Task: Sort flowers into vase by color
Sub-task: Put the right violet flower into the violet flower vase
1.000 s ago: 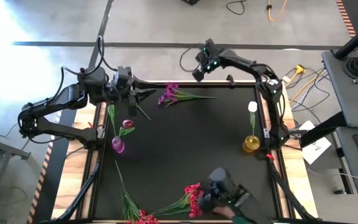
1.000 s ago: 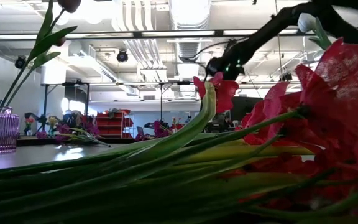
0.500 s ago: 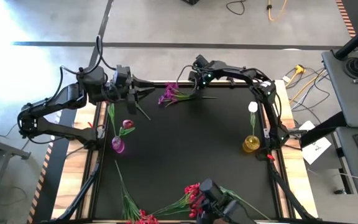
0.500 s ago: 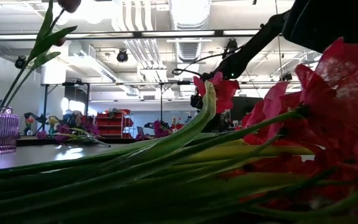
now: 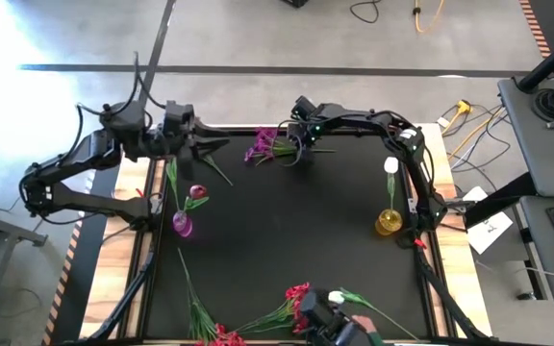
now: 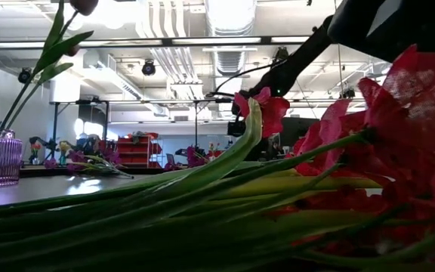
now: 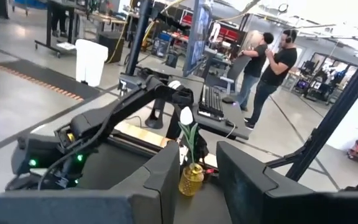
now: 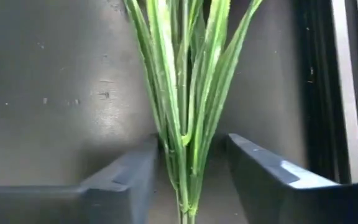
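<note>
A purple flower cluster (image 5: 263,146) lies on the black mat near the far edge, its green stems (image 8: 182,124) running toward the right. My right gripper (image 5: 299,154) is low over those stems, open, one finger on each side of them (image 8: 188,180); I see no touch. My left gripper (image 5: 221,145) hovers level at the far left corner, open (image 7: 197,180) with nothing between its fingers. A purple vase (image 5: 182,224) holds a pink tulip (image 5: 198,192). A yellow vase (image 5: 389,222) holds a white tulip (image 5: 390,165). Red flowers (image 5: 296,303) lie at the near edge.
A person's hand (image 5: 349,329) reaches in at the near edge beside a white-budded stem (image 5: 368,308). A thin green stem (image 5: 217,170) lies below my left gripper. Red blooms (image 6: 399,136) fill the low view. The mat's middle (image 5: 287,231) holds nothing.
My right gripper has come down from above the far edge toward the table's left and onto the purple flowers' stems, rolling as it went. My left arm has drawn back a little toward the left edge. The person's hand has pulled back toward the near edge.
</note>
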